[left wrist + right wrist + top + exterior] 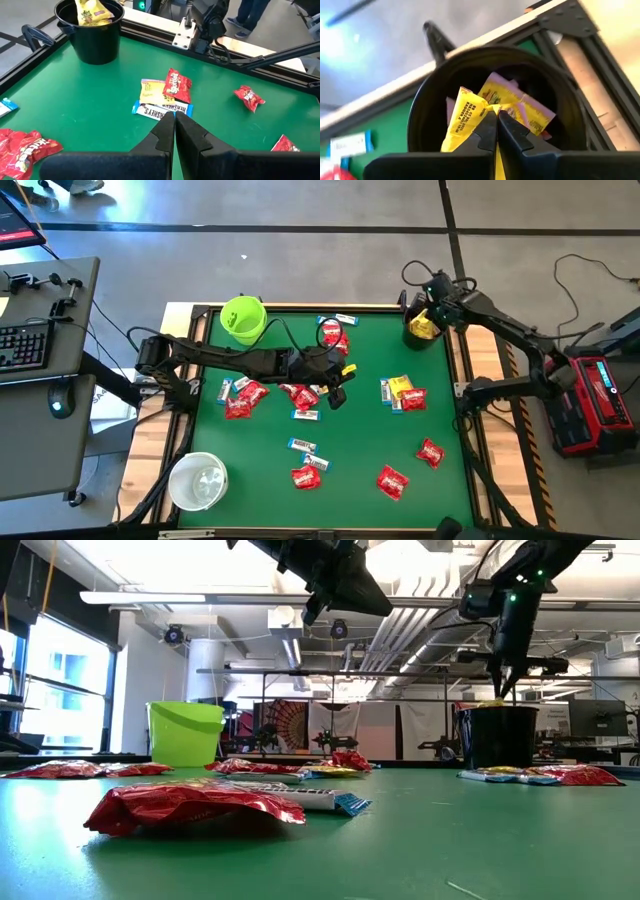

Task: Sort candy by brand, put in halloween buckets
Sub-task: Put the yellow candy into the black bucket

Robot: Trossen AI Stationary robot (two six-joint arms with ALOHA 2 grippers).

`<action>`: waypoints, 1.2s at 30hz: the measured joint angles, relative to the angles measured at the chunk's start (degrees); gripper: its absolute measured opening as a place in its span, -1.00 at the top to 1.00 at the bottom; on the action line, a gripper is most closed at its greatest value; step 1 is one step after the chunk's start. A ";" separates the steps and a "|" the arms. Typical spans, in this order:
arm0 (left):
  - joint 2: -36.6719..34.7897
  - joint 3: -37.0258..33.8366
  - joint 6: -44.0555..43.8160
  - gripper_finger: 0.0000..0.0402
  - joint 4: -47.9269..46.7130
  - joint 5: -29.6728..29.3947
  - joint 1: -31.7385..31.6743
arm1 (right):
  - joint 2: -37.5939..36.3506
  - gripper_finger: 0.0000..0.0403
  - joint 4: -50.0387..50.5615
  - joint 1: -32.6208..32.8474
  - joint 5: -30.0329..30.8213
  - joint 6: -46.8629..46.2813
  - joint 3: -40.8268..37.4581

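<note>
The right gripper hangs directly above the round black plastic bucket at the table's far right corner, its fingers pinched on a crinkled yellow candy packet whose long axis points down into the bucket, beside 1 more yellow packet. The left gripper, closed and empty, hovers mid-table, nearer to the slim white-and-blue bar just ahead, which lies crosswise to its fingers.

The table has a deep green top. One bucket is lime green, one is black with yellow packets inside, and one is whitish and see-through. Scattered red packets carry white lettering; the slim bars are white with blue ends.
</note>
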State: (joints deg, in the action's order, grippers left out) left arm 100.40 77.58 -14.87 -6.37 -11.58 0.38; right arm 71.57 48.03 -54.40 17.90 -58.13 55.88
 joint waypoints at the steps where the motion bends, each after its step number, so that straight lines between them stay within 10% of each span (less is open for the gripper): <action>1: 0.00 0.00 0.00 0.96 -0.02 -0.18 0.00 | 0.00 1.00 0.08 0.03 1.02 -1.48 0.00; 18: 0.00 0.00 0.02 0.96 0.00 -0.21 0.00 | 0.34 1.00 2.32 -1.13 6.41 -30.20 -0.46; 36: 0.00 0.01 0.02 0.96 -0.26 -0.19 0.02 | 4.70 0.95 0.74 -2.37 2.87 -25.55 -0.48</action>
State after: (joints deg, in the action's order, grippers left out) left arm 100.40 77.59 -14.85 -6.63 -11.77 0.40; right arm 76.27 48.78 -56.77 20.77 -83.68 55.40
